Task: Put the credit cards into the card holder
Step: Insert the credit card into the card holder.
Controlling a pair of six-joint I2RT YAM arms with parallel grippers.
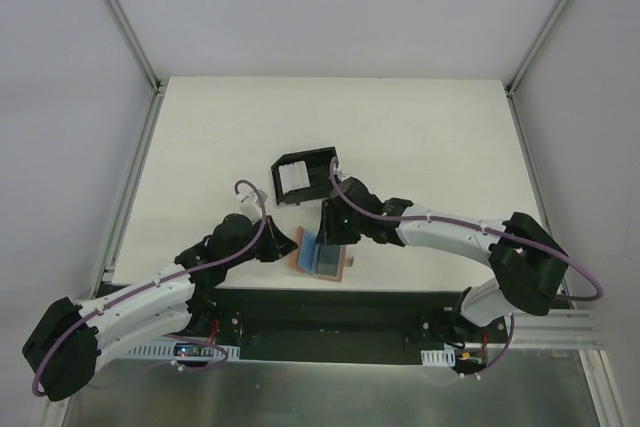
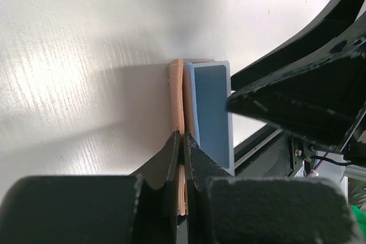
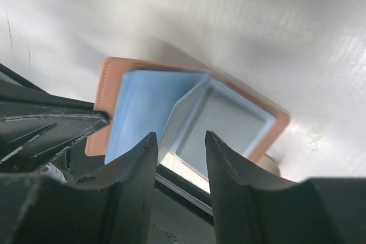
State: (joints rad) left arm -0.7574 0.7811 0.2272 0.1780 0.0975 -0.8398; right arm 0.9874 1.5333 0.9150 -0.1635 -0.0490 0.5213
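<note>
The tan card holder (image 1: 344,269) lies open near the table's front edge. Light blue sleeve pages show inside it. In the right wrist view a blue page (image 3: 143,104) and a pale grey page of the holder (image 3: 104,87) lie open, and one page's edge is tilted up. My left gripper (image 1: 288,245) is shut on the holder's left flap (image 2: 176,92), with the holder's blue page (image 2: 211,107) beside it. My right gripper (image 1: 335,232) hovers open just above the holder's pages, its fingertips (image 3: 150,141) astride the tilted edge and holding nothing.
A black open-sided box (image 1: 318,160) stands behind the holder at mid table with a white card (image 1: 292,180) inside it. The table's front edge and a metal rail (image 1: 400,297) run just below the holder. The two arms are close together.
</note>
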